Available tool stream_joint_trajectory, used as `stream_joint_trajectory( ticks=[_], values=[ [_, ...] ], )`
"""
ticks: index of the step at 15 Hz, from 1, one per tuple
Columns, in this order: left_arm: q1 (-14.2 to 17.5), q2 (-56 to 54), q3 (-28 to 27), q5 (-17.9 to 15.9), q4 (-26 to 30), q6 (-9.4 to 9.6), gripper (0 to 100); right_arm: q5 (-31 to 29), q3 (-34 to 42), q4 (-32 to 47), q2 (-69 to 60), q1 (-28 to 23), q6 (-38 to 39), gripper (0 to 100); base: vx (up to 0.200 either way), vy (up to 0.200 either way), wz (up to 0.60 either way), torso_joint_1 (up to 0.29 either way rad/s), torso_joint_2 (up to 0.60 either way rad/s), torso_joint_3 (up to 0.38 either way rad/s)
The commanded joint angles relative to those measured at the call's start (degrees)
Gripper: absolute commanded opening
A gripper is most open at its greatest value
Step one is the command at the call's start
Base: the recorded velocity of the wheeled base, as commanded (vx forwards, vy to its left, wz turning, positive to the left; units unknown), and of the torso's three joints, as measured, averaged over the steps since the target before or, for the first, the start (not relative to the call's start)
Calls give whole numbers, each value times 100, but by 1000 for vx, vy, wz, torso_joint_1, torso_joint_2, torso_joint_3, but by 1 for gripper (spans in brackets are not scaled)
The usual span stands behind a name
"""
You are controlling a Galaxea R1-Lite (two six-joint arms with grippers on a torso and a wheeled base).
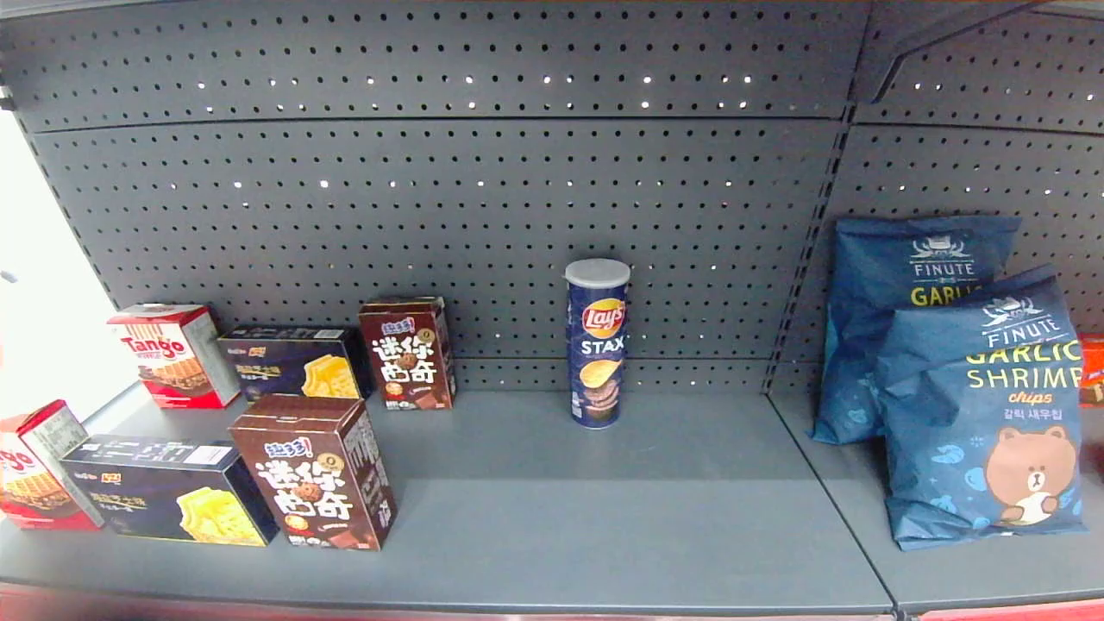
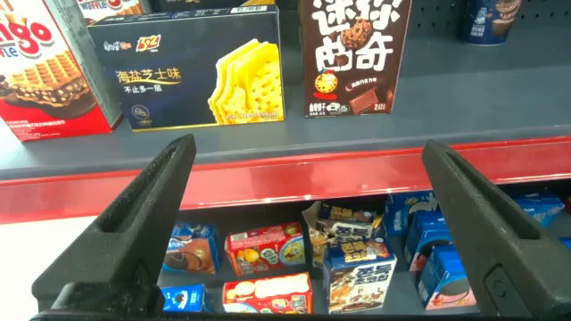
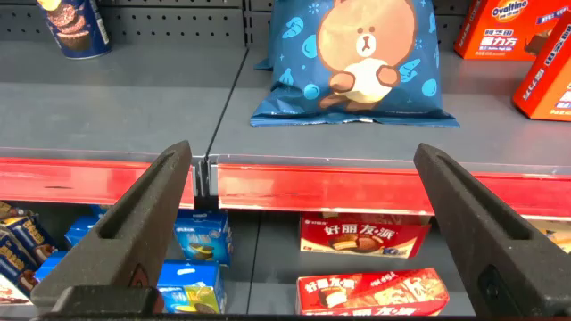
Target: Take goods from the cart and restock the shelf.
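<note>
Head view: the grey shelf [image 1: 604, 517] carries boxes in two rows at the robot's left. A chips can [image 1: 597, 345] stands upright by the back panel, and two blue bags [image 1: 983, 414] lean at the right.

Left wrist view: the left hand [image 2: 308, 147] is spread wide and empty, in front of the shelf's red front edge [image 2: 294, 178]. Just beyond its fingertips stand a dark wafer box [image 2: 187, 67] and a brown cookie box [image 2: 355, 53], side by side.

Right wrist view: the right hand [image 3: 303, 152] is also wide and empty. Straight ahead of it on the shelf is a bear bag [image 3: 352, 62], with the chips can farther back and to one side.
</note>
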Motion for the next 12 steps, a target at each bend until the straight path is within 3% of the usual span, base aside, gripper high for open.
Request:
stream_joint_trajectory(
  ticks=[1,9,12],
  values=[
    [0,-2,0,0,-1,-1,100,2,0,-1,-2,0,-3,100,0,0,0,0,0,0],
    [9,-2,0,26,-10,-45,100,2,0,-10,-2,0,-3,100,0,0,0,0,0,0],
    [9,-2,0,18,-10,-45,100,2,0,-1,-2,0,14,100,0,0,600,1,4,1]
  ],
)
